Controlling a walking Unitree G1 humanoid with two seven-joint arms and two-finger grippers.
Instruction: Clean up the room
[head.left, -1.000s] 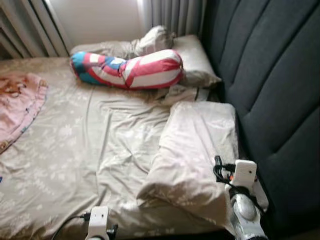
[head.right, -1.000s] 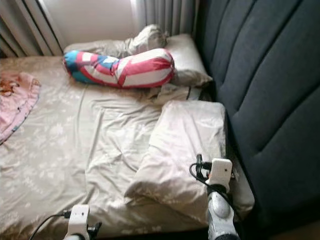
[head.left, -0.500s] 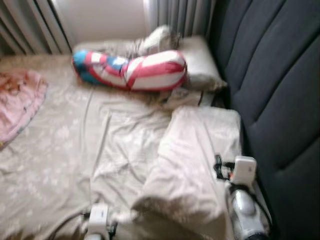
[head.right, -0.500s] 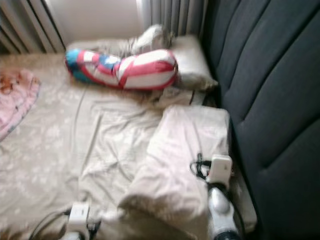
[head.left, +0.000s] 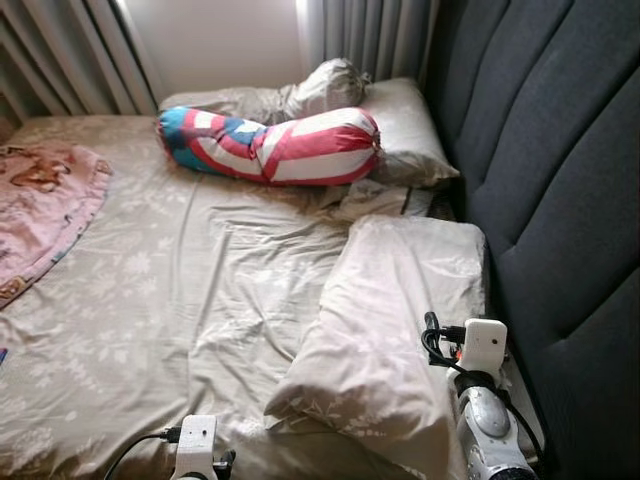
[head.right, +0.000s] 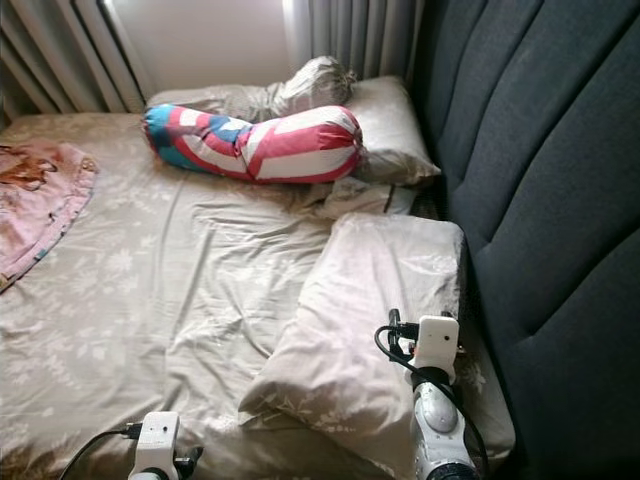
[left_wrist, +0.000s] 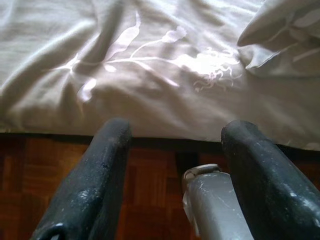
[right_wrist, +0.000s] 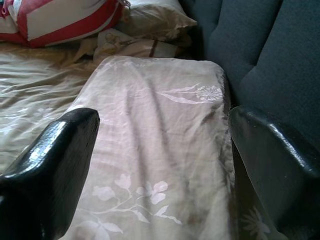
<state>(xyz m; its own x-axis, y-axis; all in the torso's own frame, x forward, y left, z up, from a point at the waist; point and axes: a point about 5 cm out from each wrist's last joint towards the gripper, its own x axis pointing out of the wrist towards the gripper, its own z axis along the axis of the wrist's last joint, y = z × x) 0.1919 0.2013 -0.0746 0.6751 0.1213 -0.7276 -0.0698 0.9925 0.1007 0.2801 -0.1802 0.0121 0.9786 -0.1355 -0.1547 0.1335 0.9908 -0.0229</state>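
A beige flowered pillow (head.left: 400, 320) lies skewed on the bed's near right corner, beside the dark headboard. My right gripper (right_wrist: 162, 130) hovers open over this pillow's near end with nothing between its fingers; its wrist (head.left: 483, 350) shows low on the right. My left gripper (left_wrist: 177, 131) is open and empty at the bed's front edge, above the wooden floor (left_wrist: 150, 190); its wrist (head.left: 196, 440) sits at the bottom. A red, white and blue bolster (head.left: 280, 148) lies across the far end of the bed. A pink blanket (head.left: 45, 210) is heaped on the left.
The padded dark headboard (head.left: 560, 180) walls in the right side. A second beige pillow (head.left: 405, 130) and a bunched beige cloth (head.left: 320, 88) lie at the far end near grey curtains (head.left: 370, 35). The sheet (head.left: 180, 290) is wrinkled across the middle.
The camera has swung slightly, with blur half a second ago, so the whole scene sits a little further right. Nothing on the bed has moved; both arms keep their places.
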